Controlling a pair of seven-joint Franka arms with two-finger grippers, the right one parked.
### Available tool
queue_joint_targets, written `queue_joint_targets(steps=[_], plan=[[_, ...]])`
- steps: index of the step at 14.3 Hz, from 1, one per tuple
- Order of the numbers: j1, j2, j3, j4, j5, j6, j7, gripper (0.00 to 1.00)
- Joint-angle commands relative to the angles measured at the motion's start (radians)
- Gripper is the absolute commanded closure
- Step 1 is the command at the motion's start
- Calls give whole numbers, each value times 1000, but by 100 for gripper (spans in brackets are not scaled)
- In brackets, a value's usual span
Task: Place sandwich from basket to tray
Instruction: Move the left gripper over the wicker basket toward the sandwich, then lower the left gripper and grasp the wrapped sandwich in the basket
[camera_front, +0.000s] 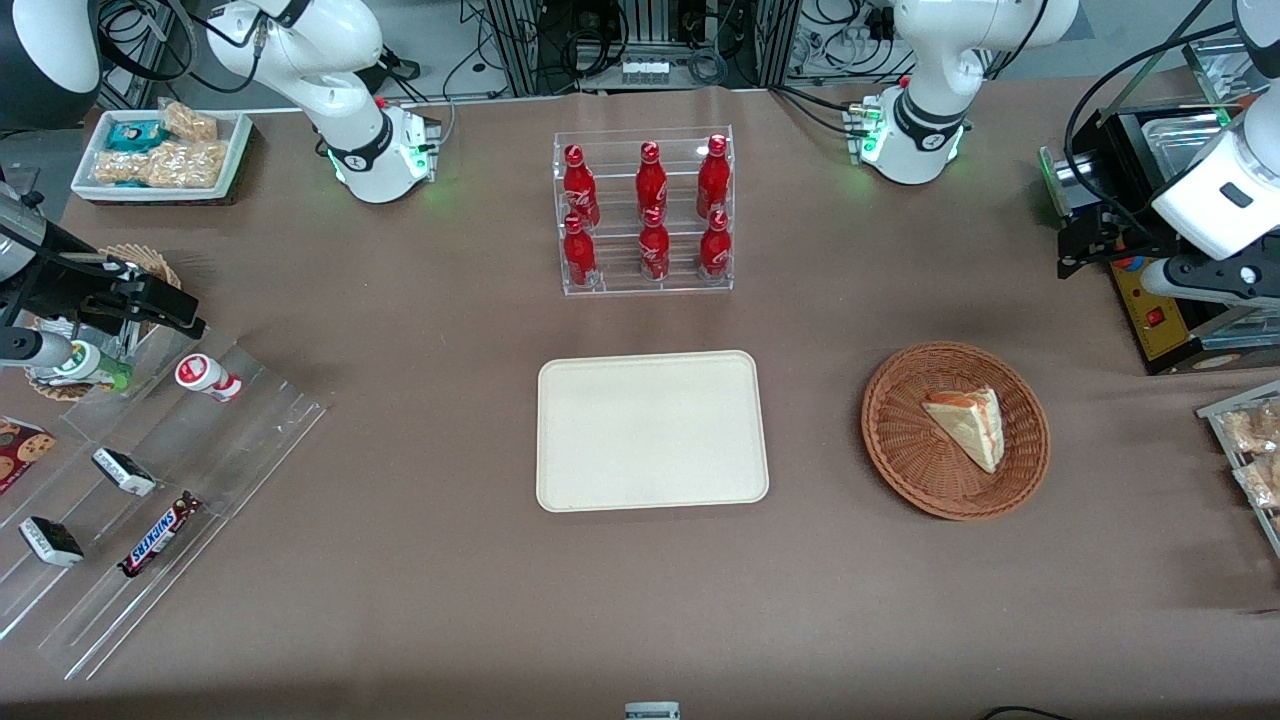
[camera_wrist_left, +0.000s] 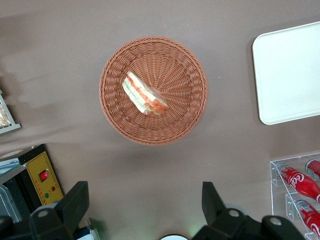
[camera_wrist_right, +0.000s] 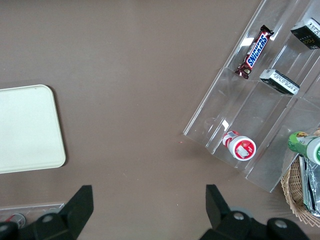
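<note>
Gripper: fingers spread wide, holding nothing, hovering well above the table near the basket, seemingly poised to descend. Sandwich: lying in basket, untouched. Tray: beside basket toward the parked arm's end, bare, ready to receive.

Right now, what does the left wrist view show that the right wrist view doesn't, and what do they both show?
Only the left wrist view shows the sandwich lying in the basket, red bottles in a clear rack, a yellow control box, and the working gripper, open and empty, hanging above bare table beside the basket. Only the right wrist view shows the clear tiered display stand holding a Snickers bar. Both show the empty tray.
</note>
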Motion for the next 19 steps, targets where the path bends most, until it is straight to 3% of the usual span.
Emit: queue_joint_targets(steps=[1,10,13,19], plan=[[-5,10,3,22,2,-16,-12,0],[-1,84,6,16,6,-25,-11,0],[-4,166,5,-5,70,2,-20,0],[1,219,8,-217,71,314,-60,0]])
